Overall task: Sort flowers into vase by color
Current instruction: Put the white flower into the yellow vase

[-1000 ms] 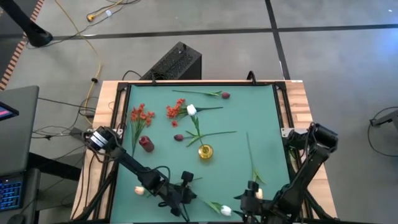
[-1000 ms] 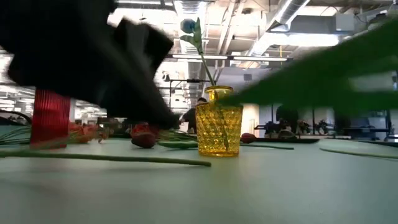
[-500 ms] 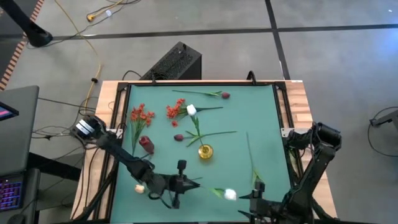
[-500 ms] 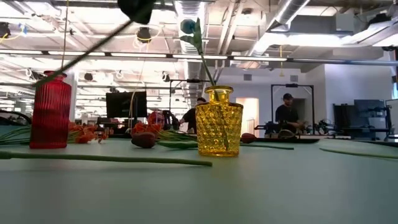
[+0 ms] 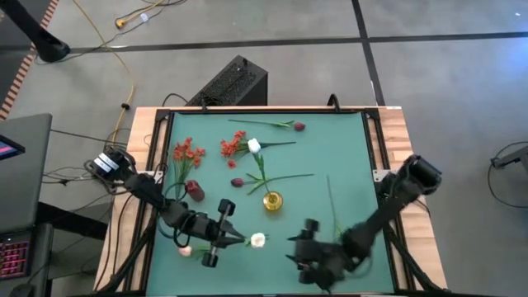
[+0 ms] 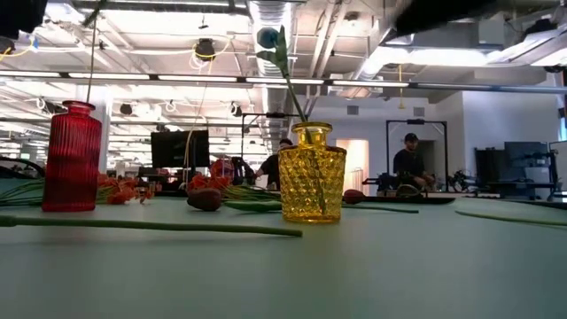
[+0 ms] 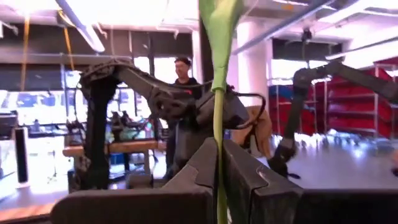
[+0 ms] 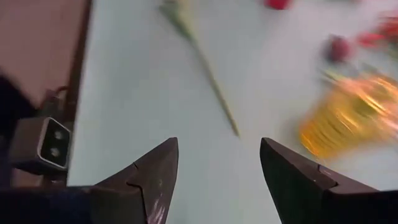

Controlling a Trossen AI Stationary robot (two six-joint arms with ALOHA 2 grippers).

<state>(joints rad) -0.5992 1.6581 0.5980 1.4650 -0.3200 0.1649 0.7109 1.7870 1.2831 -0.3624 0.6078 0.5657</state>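
White-headed, green-stemmed artificial tulip (image 5: pixel 257 240), bearing no readable label, hangs clamped by its stem in the left gripper (image 5: pixel 221 240) above the table's near edge, while the right gripper (image 5: pixel 301 249) stands wide apart, empty.

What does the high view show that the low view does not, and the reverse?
Only the high view shows both arms: the left gripper is shut on a white tulip and the right gripper is open, empty, near the table's front edge. Only the low view shows the room behind, with a person. Both show the yellow vase holding one stem and the red vase.
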